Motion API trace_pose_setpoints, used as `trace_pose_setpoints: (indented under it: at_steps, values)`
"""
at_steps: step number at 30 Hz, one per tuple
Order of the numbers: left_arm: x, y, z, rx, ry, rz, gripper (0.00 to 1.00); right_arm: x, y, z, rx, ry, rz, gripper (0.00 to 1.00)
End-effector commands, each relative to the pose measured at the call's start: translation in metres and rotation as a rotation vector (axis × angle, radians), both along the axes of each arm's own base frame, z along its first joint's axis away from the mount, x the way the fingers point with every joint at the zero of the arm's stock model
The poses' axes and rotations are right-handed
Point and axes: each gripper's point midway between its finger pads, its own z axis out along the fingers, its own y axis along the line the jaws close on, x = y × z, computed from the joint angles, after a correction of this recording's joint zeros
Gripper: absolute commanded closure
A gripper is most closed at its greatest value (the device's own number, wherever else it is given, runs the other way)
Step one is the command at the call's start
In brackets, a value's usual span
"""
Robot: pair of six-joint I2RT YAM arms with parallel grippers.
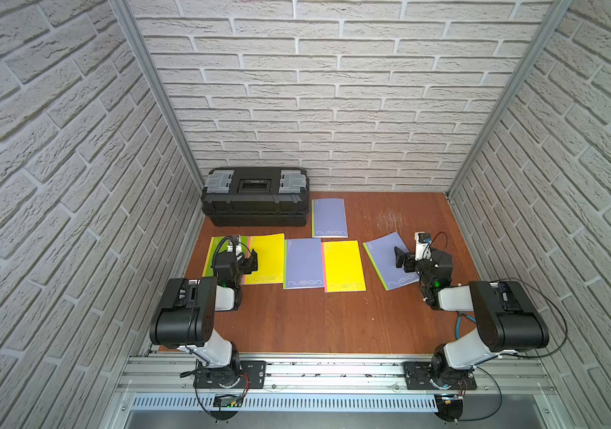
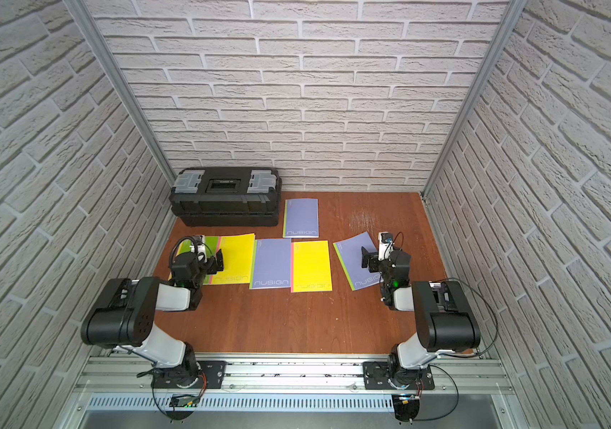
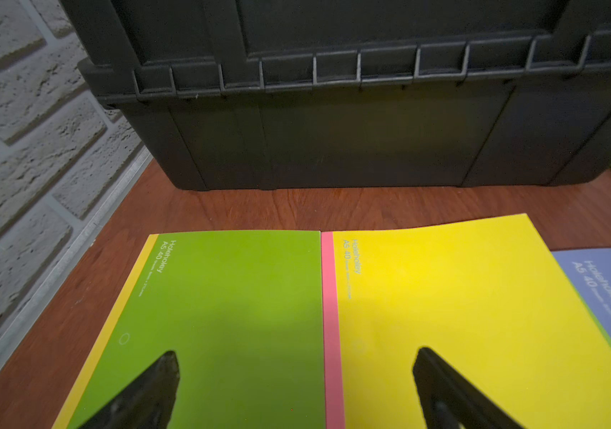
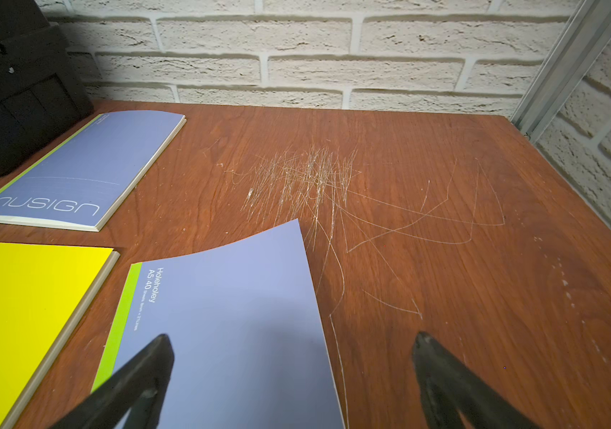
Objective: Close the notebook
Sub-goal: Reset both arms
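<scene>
Six notebooks are lying on the table (image 1: 315, 323), and none is showing its inside pages in any view.

- The tilted purple notebook (image 1: 382, 256) is sitting at the right. In the right wrist view its cover (image 4: 229, 315) is curling up at the far corner, off the block of pages. I'm judging this to be the one that needs closing, though that is not certain.
- The left yellow notebook (image 3: 464, 297) is lying edge to edge with a green notebook (image 3: 222, 297), near a black toolbox (image 1: 255, 200). Its far edge is waving a little.
- The other three, a purple one (image 1: 303, 263), a yellow one (image 1: 343, 265) and a far purple one (image 1: 329, 217), are lying flat.

Tools:
- The right tool (image 4: 293, 337) is spread wide and grasping nothing. It is hanging over the purple notebook's right edge, one finger above the cover and the other above bare table.
- The left tool (image 3: 296, 354) is likewise released and is straddling the seam between green and yellow.
- Neither tool appears to be touching paper.

Step, as I'm reading it: you are either just starting the approach or already at the finish, and these pictures are not telling which.

If work remains, you are looking at lowering the right tool onto the curled cover near its free edge and pressing it flat. Go gently, since the loose notebook will likely slide on the smooth wood.
</scene>
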Motion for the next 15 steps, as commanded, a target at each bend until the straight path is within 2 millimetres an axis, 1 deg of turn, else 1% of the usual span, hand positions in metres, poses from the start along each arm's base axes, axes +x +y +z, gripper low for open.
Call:
trace_pose_setpoints:
  at_steps: [1,15]
  values:
    - [0.0086,0.0027,0.0175,0.007,-0.063,-0.001,0.02,0.0053,0.0012,0.0109,-0.009,-0.044,0.005,0.01]
    - [0.0087,0.0025,0.0175,0.007,-0.063,-0.002,0.02,0.0052,0.0014,0.011,-0.01,-0.044,0.006,0.01]
